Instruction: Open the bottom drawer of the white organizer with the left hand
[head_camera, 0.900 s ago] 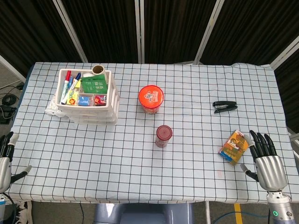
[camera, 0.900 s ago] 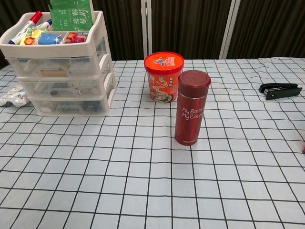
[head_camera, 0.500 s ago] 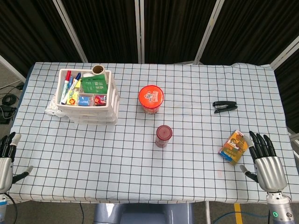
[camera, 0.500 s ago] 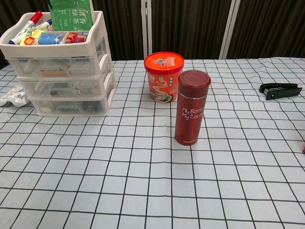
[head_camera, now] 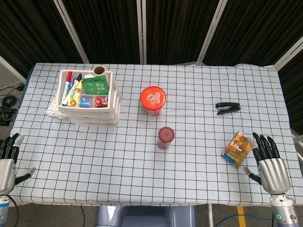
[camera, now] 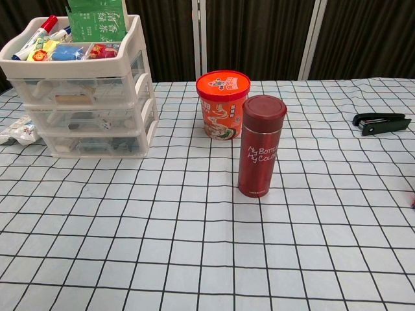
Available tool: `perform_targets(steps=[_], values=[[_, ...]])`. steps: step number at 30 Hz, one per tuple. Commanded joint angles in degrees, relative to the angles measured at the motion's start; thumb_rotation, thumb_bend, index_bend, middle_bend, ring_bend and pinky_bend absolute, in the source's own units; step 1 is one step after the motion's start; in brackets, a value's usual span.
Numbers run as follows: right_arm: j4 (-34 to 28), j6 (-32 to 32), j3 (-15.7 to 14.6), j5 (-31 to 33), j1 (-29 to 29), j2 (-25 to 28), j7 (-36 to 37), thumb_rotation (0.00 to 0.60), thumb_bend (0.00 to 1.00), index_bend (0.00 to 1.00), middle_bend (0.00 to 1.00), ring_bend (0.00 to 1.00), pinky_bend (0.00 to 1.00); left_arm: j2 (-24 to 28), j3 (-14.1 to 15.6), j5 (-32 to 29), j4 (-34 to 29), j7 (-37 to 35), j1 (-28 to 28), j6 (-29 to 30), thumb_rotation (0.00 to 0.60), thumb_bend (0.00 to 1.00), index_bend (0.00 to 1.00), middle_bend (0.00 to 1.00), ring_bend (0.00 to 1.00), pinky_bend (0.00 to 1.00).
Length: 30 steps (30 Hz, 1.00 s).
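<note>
With the left robot hand (head_camera: pixel 6 160) empty and spread at the table's near-left edge, well apart from the white organizer (camera: pixel 83 91), whose shut bottom drawer (camera: pixel 94 144) faces it, a careless pull could drag the light organizer.

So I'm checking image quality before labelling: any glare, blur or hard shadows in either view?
Head view: even light, sharp, only a soft shadow beside the white organizer. Chest view: sharp too, a faint sheen on the red bottle, no harsh glare.
</note>
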Motion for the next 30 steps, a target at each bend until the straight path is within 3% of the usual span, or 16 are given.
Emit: perform_targets(steps=[1, 3, 5, 7, 10, 13, 21, 30], values=[[-0.08, 0.07, -0.05, -0.07, -0.05, 0.14, 0.19, 0.600, 0.05, 0.04, 0.00, 0.00, 0.00, -0.96, -0.33, 0.33, 0.52, -0.79, -0.82, -0.70, 0.600, 0.17, 0.00, 0.00, 0.00, 0.00], [-0.13, -0.02, -0.11, -0.04, -0.07, 0.20, 0.26, 0.600, 0.05, 0.03, 0.00, 0.00, 0.00, -2.49, -1.06, 0.47, 1.28, -2.93, -1.65, -1.03, 0.600, 0.18, 0.00, 0.00, 0.00, 0.00], [-0.17, -0.06, -0.07, 0.05, -0.07, 0.25, 0.37, 0.600, 0.05, 0.03, 0.00, 0.00, 0.00, -4.31, -1.93, 0.56, 2.38, -5.16, -2.62, -1.36, 0.600, 0.18, 0.00, 0.05, 0.07, 0.07], [-0.34, -0.18, 0.10, 0.40, -0.05, 0.37, 0.71, 0.600, 0.05, 0.03, 0.00, 0.00, 0.00, -6.87, -3.54, 0.59, 4.17, -6.01, -4.20, -1.63, 0.600, 0.20, 0.00, 0.29, 0.32, 0.29], [-0.56, -0.34, 0.23, 0.66, 0.01, 0.58, 1.04, 0.600, 0.05, 0.03, 0.00, 0.00, 0.00, -9.29, -4.56, 0.27, 5.69, -6.86, -6.08, -3.10, 0.600, 0.22, 0.00, 0.63, 0.63, 0.50], [-0.85, -0.52, 0.29, 0.91, 0.02, 0.87, 1.48, 0.600, 0.05, 0.03, 0.00, 0.00, 0.00, -10.00, -4.97, -1.57, 4.86, -8.55, -8.18, -7.26, 0.600, 0.27, 0.00, 0.79, 0.77, 0.59], [-1.78, -0.13, 0.65, 1.38, -0.17, 2.25, 3.85, 0.600, 0.05, 0.03, 0.00, 0.00, 0.00, -8.29, -6.22, -11.08, -2.33, -17.06, -13.37, -22.05, 0.600, 0.35, 0.00, 0.91, 0.89, 0.71], [-2.35, -0.03, 0.89, 1.77, -0.27, 3.36, 6.05, 0.600, 0.06, 0.03, 0.00, 0.00, 0.00, -8.31, -7.69, -18.53, -4.25, -21.22, -17.13, -30.53, 0.600, 0.41, 0.00, 0.95, 0.93, 0.77]])
